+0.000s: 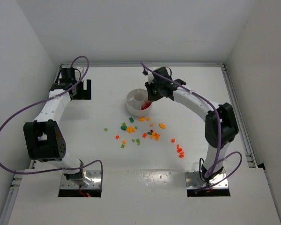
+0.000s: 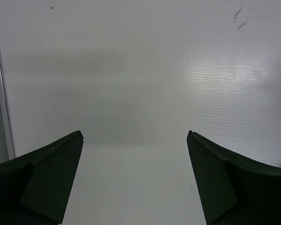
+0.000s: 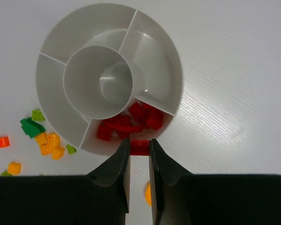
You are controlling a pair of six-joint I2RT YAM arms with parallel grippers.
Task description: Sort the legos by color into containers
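Note:
The round white dish (image 1: 131, 101) stands at the back centre of the table, with its central cup (image 3: 103, 82) and wedge compartments around it. One wedge holds several red legos (image 3: 126, 123). My right gripper (image 3: 139, 147) hangs at that wedge's outer rim, shut on one red lego (image 3: 139, 145) pinched between its fingertips. In the top view the right gripper (image 1: 150, 99) is at the dish's right side. Loose red, orange and green legos (image 1: 140, 132) lie scattered in front of the dish. My left gripper (image 2: 135, 136) is open over bare table, far left (image 1: 84, 90).
Green bricks (image 3: 32, 125) and orange bricks (image 3: 49, 143) lie just in front of the dish. An orange piece (image 3: 147, 193) sits under my right fingers. A few red bricks (image 1: 179, 151) lie apart near the right arm. Raised rails edge the table at left and right.

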